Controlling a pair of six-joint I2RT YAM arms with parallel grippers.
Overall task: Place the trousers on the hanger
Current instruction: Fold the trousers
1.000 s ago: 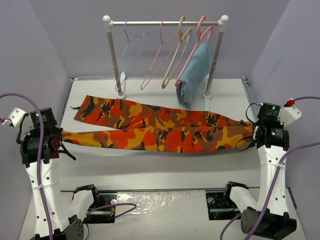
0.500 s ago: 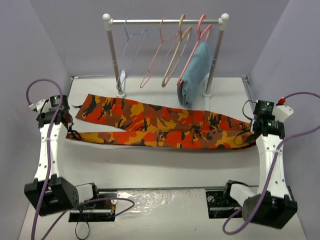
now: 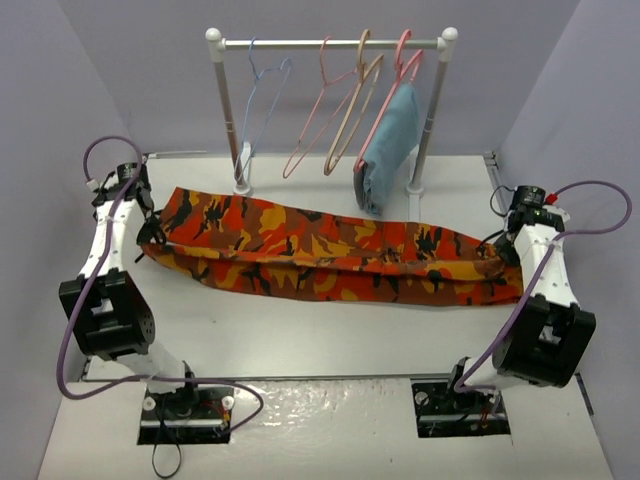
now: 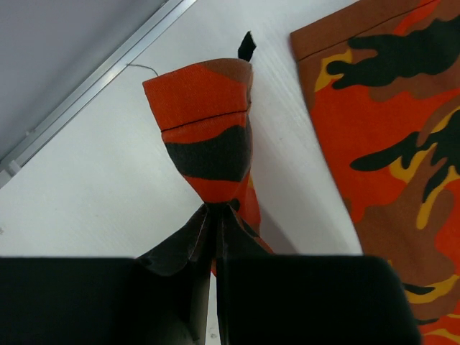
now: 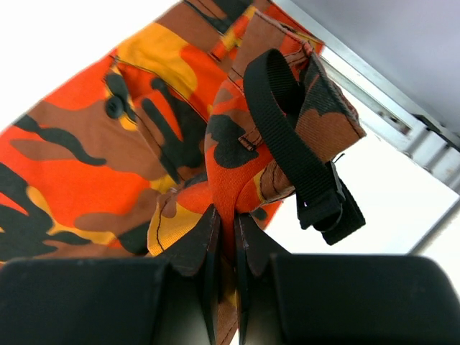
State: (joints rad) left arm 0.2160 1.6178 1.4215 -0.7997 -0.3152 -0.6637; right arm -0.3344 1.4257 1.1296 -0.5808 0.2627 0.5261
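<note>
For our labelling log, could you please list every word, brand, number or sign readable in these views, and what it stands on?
There are none: no text, label or number can be read in any view.
The trousers, the black strap at their waist and the rack bear nothing legible.

Trousers (image 3: 330, 255): orange, red, yellow, dark brown camouflage. You see them stretched long across table (image 3: 330, 330), legs partly overlapped, cuffs toward your left, waist toward your right. One cuff (image 4: 205, 122) bunched, lifted off table; other leg flat just beside it. Waist end gathered, black strap (image 5: 287, 136) looped there. Hanger (image 3: 272, 110): thin light-blue wire, hooked on rail (image 3: 330, 44) at left end, tilted, well apart from trousers.
</note>
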